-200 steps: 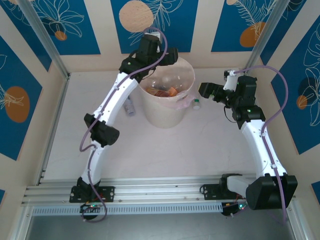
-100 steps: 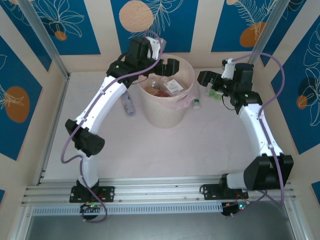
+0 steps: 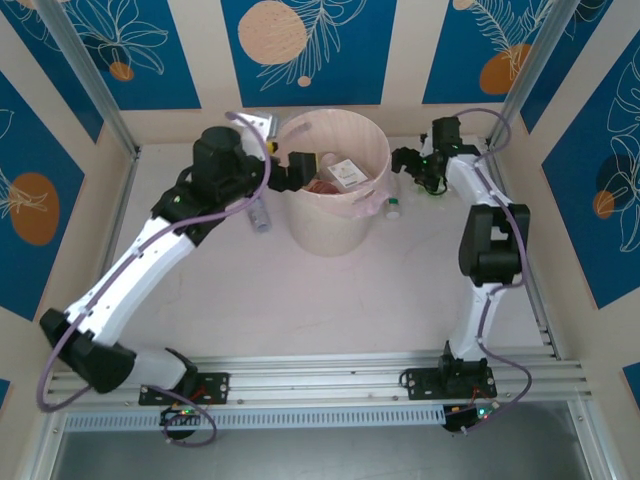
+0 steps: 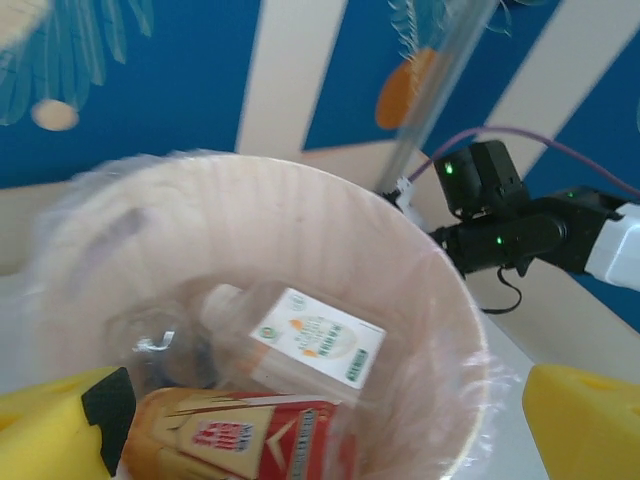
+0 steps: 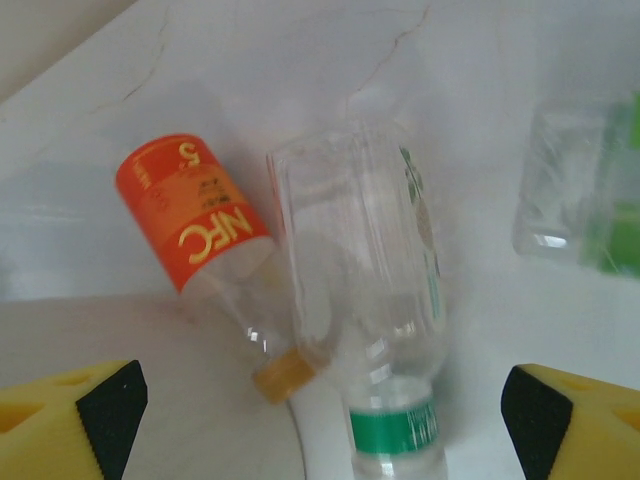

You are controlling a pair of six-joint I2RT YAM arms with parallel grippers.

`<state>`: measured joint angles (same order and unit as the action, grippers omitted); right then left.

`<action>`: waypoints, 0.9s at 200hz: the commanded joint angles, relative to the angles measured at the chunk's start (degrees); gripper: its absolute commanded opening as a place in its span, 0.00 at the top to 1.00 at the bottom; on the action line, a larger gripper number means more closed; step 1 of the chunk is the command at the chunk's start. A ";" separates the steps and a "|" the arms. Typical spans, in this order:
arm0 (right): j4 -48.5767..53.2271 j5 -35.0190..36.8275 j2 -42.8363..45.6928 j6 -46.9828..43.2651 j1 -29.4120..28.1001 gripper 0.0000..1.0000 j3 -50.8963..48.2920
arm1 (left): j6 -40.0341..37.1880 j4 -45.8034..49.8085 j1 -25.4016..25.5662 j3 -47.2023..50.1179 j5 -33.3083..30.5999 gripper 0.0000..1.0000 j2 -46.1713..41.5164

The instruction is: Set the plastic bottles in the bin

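The cream bin (image 3: 322,225) with a clear liner stands at the far middle of the table. Inside it lie plastic bottles, one with a white label (image 4: 315,338) and one with a red-brown label (image 4: 225,440). My left gripper (image 3: 300,163) hangs open at the bin's left rim, nothing between its fingers. My right gripper (image 3: 412,160) is open at the far right of the bin, low over a clear bottle with a green band (image 5: 365,290). That bottle leans on an orange-labelled bottle (image 5: 195,215). The yellow fingertips (image 5: 70,410) stand wide on either side, apart from both.
A crushed bottle with green on it (image 5: 580,195) lies just right of those two. One bottle (image 3: 259,213) lies on the table left of the bin and a white-capped one (image 3: 393,208) lies to its right. Blue patterned walls and metal posts close in the far side.
My left arm has drawn back leftwards from above the bin to its left rim. My right arm has stretched toward the far wall and come down over the bottles there.
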<state>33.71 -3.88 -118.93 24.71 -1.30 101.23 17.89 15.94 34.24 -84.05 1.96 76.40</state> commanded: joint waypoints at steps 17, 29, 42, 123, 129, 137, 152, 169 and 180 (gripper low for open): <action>8.50 9.80 -10.49 -1.15 -2.84 0.07 13.43 | 4.81 -5.05 -2.73 13.50 -18.61 0.00 -7.22; 10.33 11.24 -13.59 -1.23 -3.41 0.07 16.81 | 6.52 -4.29 -4.39 16.97 -21.02 0.00 -9.30; 11.75 11.19 -16.09 -1.05 -3.94 0.09 19.48 | 8.89 -3.66 -6.94 20.14 -21.14 0.00 -10.80; 10.55 14.03 -15.95 -2.55 -5.64 0.39 18.37 | 15.87 -5.06 -15.39 28.28 -13.94 0.00 -10.64; 9.94 14.28 -14.70 -2.70 -5.64 0.41 17.51 | 15.89 -5.18 -15.56 28.37 -13.83 0.00 -10.44; 8.72 14.76 -12.34 -2.97 -5.73 0.43 15.66 | 16.01 -5.22 -15.68 28.34 -13.67 0.00 -10.24; 5.54 15.29 -5.94 -2.91 -5.69 0.44 10.74 | 15.93 -5.04 -16.03 28.36 -13.37 0.00 -9.87; 2.21 16.85 2.43 -2.80 -5.65 0.45 5.47 | 15.58 -4.91 -16.39 28.27 -12.77 0.00 -9.08; 0.13 18.07 8.81 -2.90 -5.81 0.45 2.95 | 15.98 -4.77 -16.65 28.33 -13.05 0.00 -8.30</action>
<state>39.88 11.09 -125.03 22.48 -6.81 107.46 32.93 12.36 18.72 -56.12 -12.12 66.76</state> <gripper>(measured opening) 0.557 0.999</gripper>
